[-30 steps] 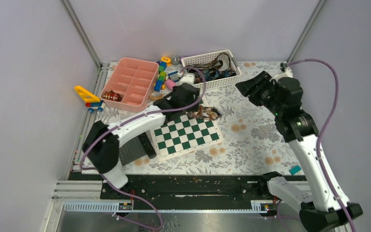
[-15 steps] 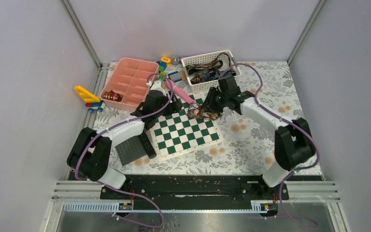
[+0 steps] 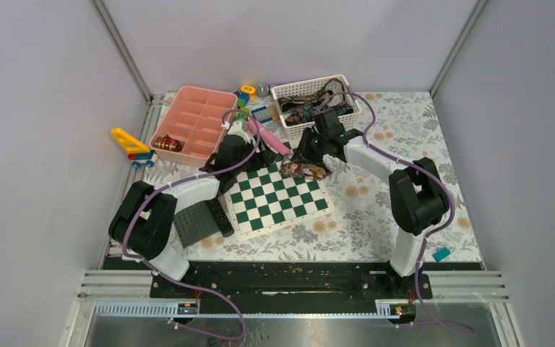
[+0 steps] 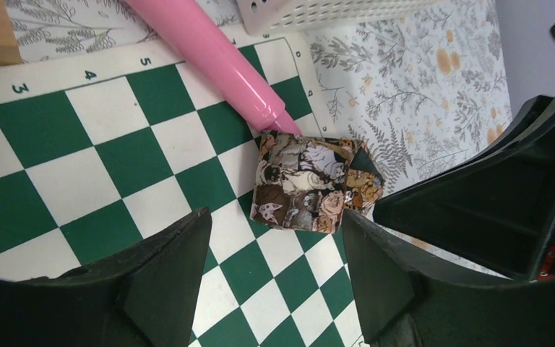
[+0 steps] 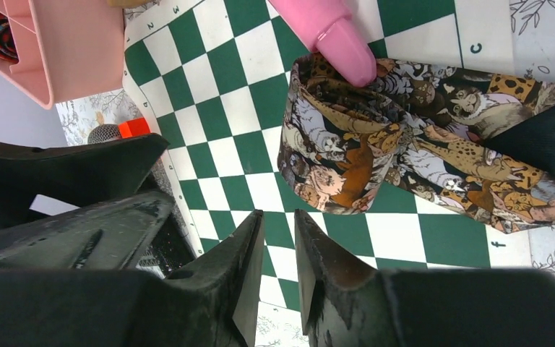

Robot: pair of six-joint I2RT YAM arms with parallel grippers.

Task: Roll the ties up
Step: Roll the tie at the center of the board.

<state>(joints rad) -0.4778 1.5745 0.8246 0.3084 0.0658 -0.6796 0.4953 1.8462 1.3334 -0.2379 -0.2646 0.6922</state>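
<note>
Your right gripper: jaws a thin slit apart, nothing between them, tips over the chessboard just beside the tie. Wrist pitched down, forearm reaching toward the board's far right corner, elbow folded back over the floral table. Your left gripper: jaws wide apart, empty, aimed at the same tie from the other side. That arm runs low along the board's left edge.

Versus a second ago: you had the right arm reared up high on the right, and now it's down at the tie. The left gripper sits further left, off the board's far edge. Versus half a second ago: right elbow is tucked in closer, left barely differs. Tie is in the same spot at the board's far edge.

Right wrist view shows you the tie half rolled: a coil at one end, the wide end flat and past the board edge, pink tube tip against the coil. Left wrist view shows only a compact patterned block, with the right gripper's black body just beside it. Only the top view shows more ties in the white basket.
</note>
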